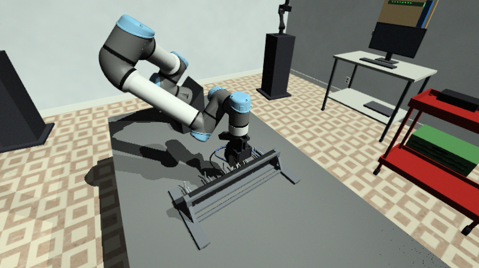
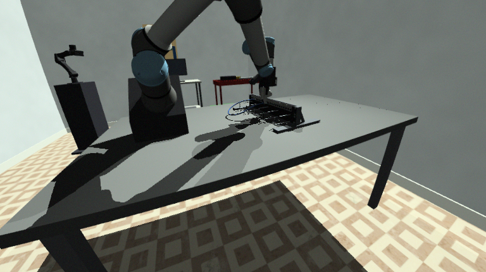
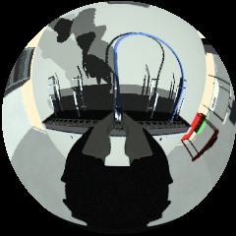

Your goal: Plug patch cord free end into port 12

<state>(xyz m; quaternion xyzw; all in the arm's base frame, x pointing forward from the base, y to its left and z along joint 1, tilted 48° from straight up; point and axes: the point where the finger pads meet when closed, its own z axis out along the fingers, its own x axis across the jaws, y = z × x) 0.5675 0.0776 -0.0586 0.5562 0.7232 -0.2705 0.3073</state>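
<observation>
The free-standing rack stands on the grey table, its row of ports facing the arm; it also shows in the exterior view and in the wrist view. The blue patch cord loops up and over; one end goes into the port row at the right. My gripper is shut on the free plug, held right at the port row near its middle. In the top view the gripper points down just behind the rack's top edge. Which port the plug faces is too small to tell.
Thin cable-guide posts stand along the rack's back bar. The arm's base block sits on the table to the left. A red cart and a white desk with a monitor stand off the table.
</observation>
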